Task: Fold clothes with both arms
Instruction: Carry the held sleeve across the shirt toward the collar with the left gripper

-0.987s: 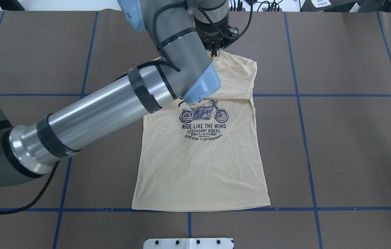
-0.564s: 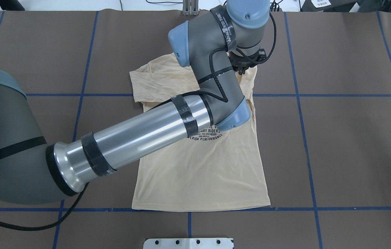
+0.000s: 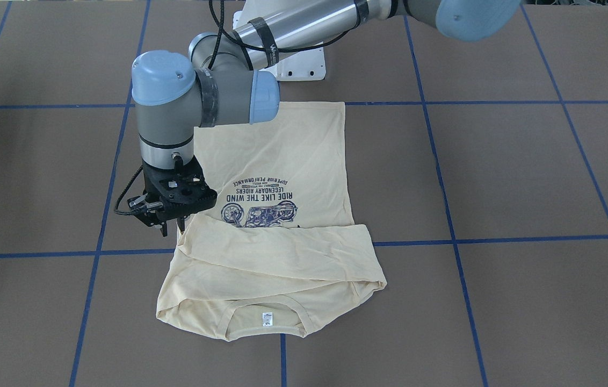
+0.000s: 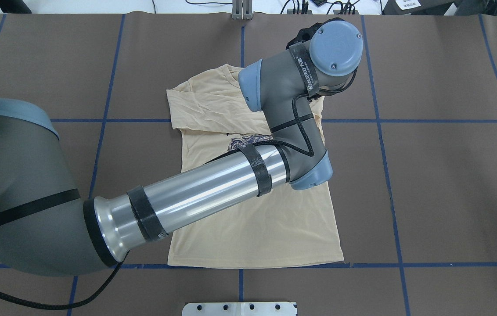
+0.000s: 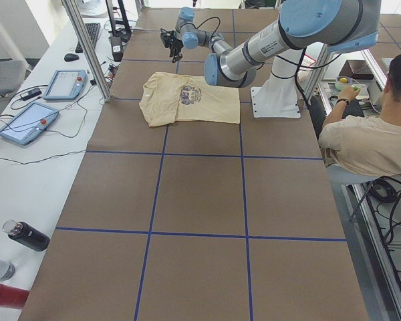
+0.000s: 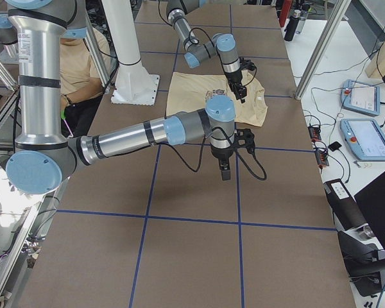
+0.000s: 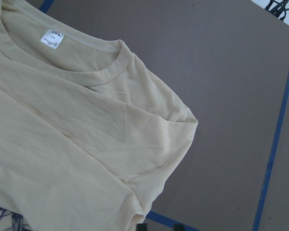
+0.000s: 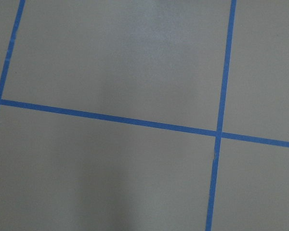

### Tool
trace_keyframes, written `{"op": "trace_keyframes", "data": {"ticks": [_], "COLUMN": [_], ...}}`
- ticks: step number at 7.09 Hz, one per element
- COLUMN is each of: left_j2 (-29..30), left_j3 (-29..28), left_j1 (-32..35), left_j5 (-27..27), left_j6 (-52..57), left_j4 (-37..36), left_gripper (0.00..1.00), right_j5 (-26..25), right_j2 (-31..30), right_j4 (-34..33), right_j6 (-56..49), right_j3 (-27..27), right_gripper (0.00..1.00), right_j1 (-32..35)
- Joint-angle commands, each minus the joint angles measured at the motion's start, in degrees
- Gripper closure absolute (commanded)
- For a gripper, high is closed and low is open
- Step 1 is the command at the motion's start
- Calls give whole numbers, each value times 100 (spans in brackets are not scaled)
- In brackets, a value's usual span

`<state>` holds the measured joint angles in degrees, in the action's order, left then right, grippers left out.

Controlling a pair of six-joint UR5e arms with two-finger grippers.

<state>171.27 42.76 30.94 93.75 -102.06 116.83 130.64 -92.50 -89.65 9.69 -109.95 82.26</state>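
The cream-yellow T-shirt [image 4: 253, 228] lies flat, print up, hem toward the robot; it also shows in the front view [image 3: 282, 150]. One sleeve is folded across the chest, partly covering the motorcycle print [image 3: 258, 212]. The neck label [image 3: 267, 319] faces up at the far edge. My left arm [image 4: 204, 188] reaches across the shirt. My left gripper [image 3: 172, 227] hovers at the folded sleeve's end, fingers apart, nothing between them. The left wrist view shows the collar and shoulder [image 7: 149, 115]. My right gripper [image 6: 223, 168] hangs over bare table away from the shirt; I cannot tell if it is open.
The brown table [image 4: 450, 184] carries a blue tape grid. The white pedestal base [image 3: 298, 64] stands at the robot's edge. An operator [image 5: 367, 134] sits beside it. Tablets [image 5: 63, 83] and bottles [image 5: 27, 235] lie along the far side bench.
My left gripper moved from the collar rightward to the shirt's far right shoulder. The shirt's left shoulder and folded sleeve, hidden by the arm before, now show.
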Motion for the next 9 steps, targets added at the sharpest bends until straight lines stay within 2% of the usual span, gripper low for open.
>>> {"op": "trace_keyframes", "data": {"ticks": [1, 2, 3, 5, 6, 8, 9], "left_j2": [-110, -520, -1064, -2266, -3091, -4578, -5220], "left_j3": [361, 921, 1605, 3081, 3985, 5613, 6238], "left_j1": [-18, 0, 43, 123, 166, 202, 202], "left_j5": [90, 552, 714, 768, 794, 794, 794], "left_j6": [622, 1296, 2042, 2881, 3346, 4042, 4201], "left_j4": [51, -19, -194, -468, -555, -880, -881], "left_gripper": [0, 0, 0, 0, 0, 0, 0], "right_j5": [14, 23, 23, -47, -274, -1011, -1597], "right_j2": [13, 30, 48, 13, -5, -92, -249], "right_j4": [9, 9, 70, 1101, 1551, 1582, 1582], "right_j6": [85, 356, 706, 2474, 3303, 4884, 5468], "right_j3": [-35, -122, -271, -439, -552, -1401, -1754], "right_gripper": [0, 0, 0, 0, 0, 0, 0], "right_j1": [0, -17, -104, -874, -1383, -2560, -3288]}}
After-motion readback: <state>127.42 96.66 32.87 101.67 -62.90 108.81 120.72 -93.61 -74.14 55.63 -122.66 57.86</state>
